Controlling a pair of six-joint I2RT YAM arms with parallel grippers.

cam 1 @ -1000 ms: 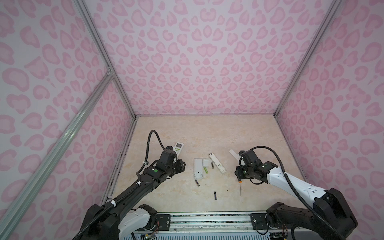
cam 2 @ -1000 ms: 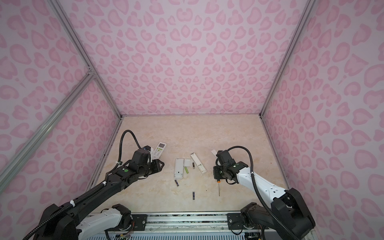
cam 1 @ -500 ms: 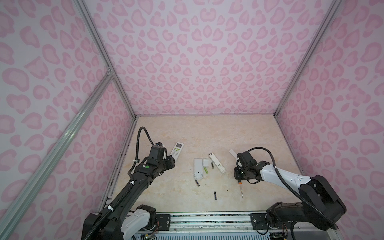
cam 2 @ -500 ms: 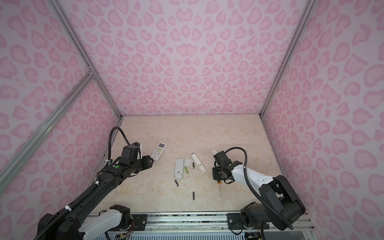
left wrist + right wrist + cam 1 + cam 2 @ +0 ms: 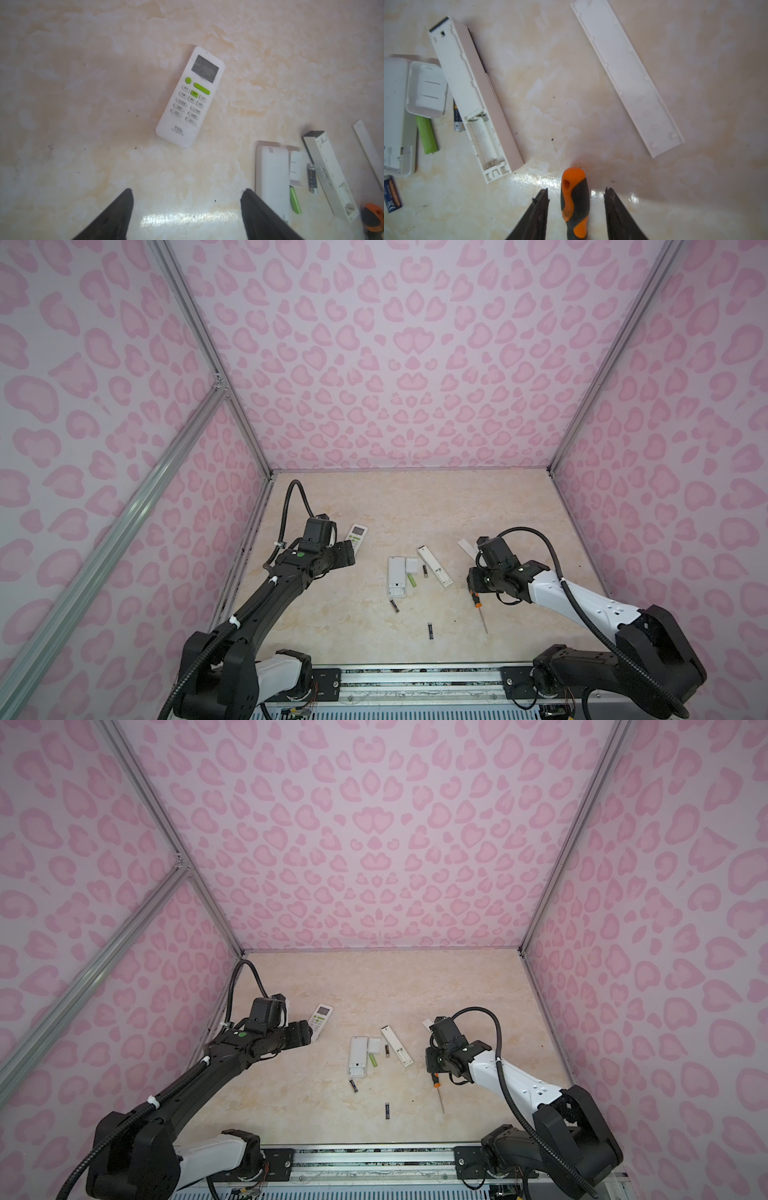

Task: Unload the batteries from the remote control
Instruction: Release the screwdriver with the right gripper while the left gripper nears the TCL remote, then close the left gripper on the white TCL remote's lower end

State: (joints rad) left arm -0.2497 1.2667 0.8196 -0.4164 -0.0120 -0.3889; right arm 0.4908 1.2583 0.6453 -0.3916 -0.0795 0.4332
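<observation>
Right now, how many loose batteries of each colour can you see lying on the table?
Green battery: 1
Black batteries: 3
Total: 4

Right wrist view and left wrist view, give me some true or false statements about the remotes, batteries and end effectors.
The slim remote has an empty battery bay. True.
The right end effector clamps the screwdriver. False: its jaws stand clear of the handle on both sides.
The lime green battery sits inside a remote. False: it lies loose on the table.
The left end effector is open and holds nothing. True.
</observation>
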